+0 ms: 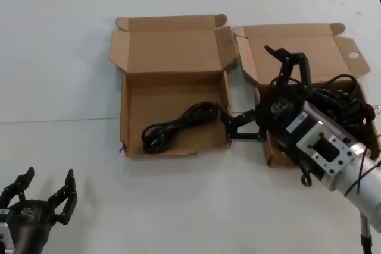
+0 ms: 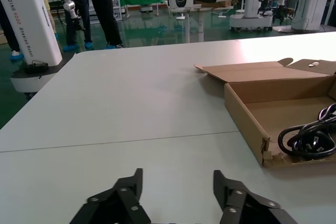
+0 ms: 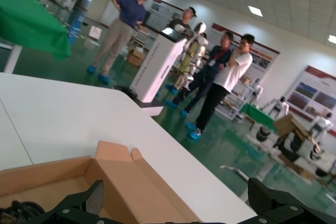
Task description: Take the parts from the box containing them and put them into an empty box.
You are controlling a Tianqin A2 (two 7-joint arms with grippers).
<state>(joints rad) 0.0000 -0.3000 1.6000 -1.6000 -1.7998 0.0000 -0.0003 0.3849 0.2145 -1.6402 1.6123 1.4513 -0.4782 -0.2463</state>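
On white table [image 1: 59, 57], two cardboard boxes sitting side by side. Torn-front box [image 1: 172, 96] on left holding one cable bundle [image 1: 178, 124]. Holed-flap box [image 1: 351, 55] on right holding remaining cables [image 1: 339, 96]. Right gripper [image 1: 265, 90] hovering between boxes, fingers spread wide, carrying nothing. Left gripper [image 1: 44, 191] idling near table edge, fingers apart. Judging next: swinging right gripper over remaining cables, descending onto bundle middle, pinching several strands so plugs aren't trailing.

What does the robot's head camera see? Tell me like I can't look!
The right pincer hangs open between two cardboard boxes on a white table. The left box, with a ragged front wall, holds one black cable; the right box holds more cables. The left pincer waits open at the near left corner.
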